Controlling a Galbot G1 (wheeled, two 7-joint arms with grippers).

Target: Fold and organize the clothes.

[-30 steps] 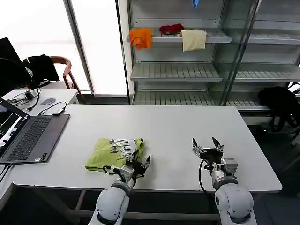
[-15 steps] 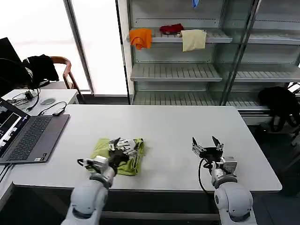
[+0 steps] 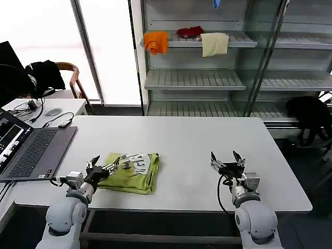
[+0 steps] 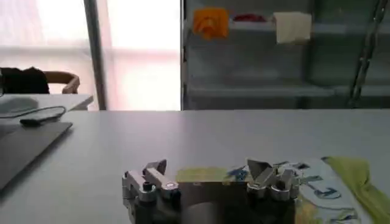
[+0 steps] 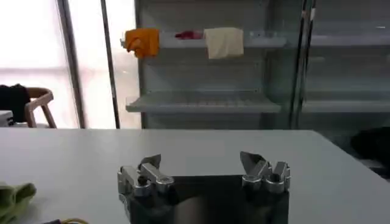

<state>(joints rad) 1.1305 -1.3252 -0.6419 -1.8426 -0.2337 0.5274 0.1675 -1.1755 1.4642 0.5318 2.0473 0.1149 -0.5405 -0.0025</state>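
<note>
The clothes are one lime-green T-shirt (image 3: 132, 172) lying folded near the table's front edge, left of centre, with its grey-white print facing up. My left gripper (image 3: 101, 167) is open, low over the table at the shirt's left edge, with nothing between its fingers. In the left wrist view the T-shirt (image 4: 344, 182) lies just beyond the left gripper (image 4: 207, 170). My right gripper (image 3: 224, 162) stands open and empty over bare table to the right of the shirt. The right wrist view shows the right gripper (image 5: 202, 165) and a corner of the T-shirt (image 5: 13, 198).
An open laptop (image 3: 32, 149) lies at the table's left end. Behind the table a metal shelf (image 3: 197, 79) holds orange (image 3: 156, 41), red (image 3: 190, 31) and cream (image 3: 214, 43) cloths. A chair with a black garment (image 3: 45, 72) stands at the back left.
My left arm has swung from the shirt's front right corner, across the shirt, to its left edge. The right gripper has barely moved.
</note>
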